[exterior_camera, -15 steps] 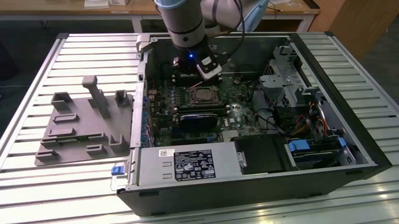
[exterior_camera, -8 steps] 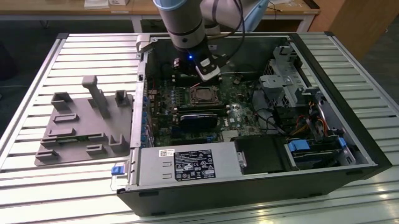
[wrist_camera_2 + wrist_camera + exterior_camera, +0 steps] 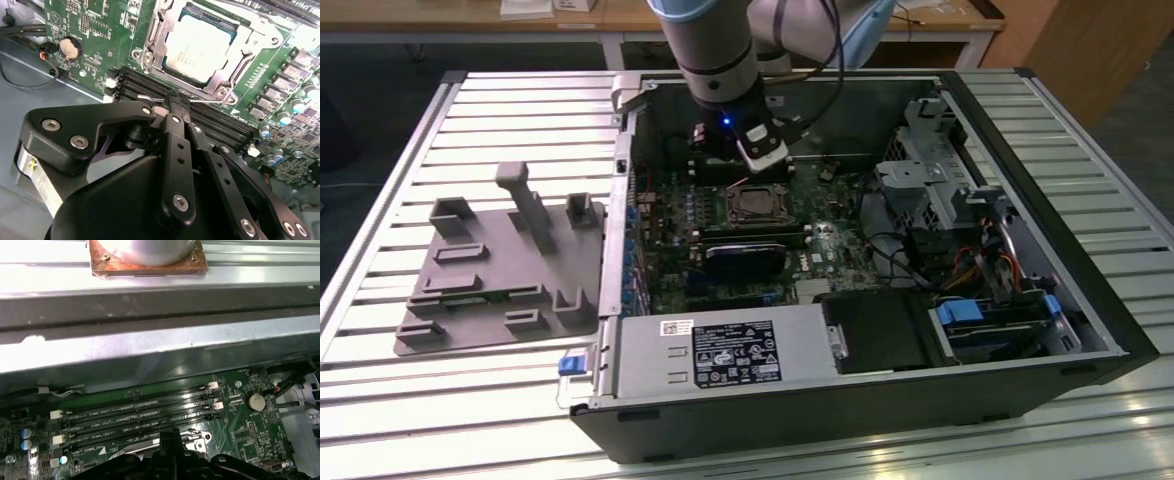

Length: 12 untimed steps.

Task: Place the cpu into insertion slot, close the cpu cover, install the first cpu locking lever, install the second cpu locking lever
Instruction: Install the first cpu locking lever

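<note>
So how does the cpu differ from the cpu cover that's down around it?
The cpu is a solid pale plate; the cpu cover is an open frame with a window. The cpu sits inside that window, while the cpu cover runs around it and laps its edges. The cpu looks matte, the cpu cover shinier. Both are squarish metal parts lying flat against the green board.

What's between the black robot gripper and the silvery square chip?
In the second wrist view, long black memory slots and an edge of the silver frame cover lie between the black gripper and the pale square cpu.
</note>
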Tool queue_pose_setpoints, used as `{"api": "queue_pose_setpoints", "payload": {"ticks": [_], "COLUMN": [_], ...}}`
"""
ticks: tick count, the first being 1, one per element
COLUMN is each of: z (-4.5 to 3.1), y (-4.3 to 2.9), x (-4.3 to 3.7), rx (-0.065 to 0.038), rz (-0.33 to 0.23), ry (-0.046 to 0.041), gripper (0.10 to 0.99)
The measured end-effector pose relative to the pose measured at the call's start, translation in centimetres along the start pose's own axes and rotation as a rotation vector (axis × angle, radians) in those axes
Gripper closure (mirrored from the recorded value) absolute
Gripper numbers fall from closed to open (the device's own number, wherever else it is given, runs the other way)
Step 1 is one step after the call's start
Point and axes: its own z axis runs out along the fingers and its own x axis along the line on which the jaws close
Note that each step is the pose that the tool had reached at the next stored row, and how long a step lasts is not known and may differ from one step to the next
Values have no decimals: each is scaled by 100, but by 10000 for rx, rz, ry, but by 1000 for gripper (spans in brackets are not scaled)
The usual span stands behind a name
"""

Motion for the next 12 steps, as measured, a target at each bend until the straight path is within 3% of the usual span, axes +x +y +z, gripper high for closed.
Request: {"api": "queue_pose_setpoints", "payload": {"ticks": [12], "z": [81], "y": [36], "x": [-21], "rx": [89], "rz": [308], "ry": [-92], "gripper": [980]}}
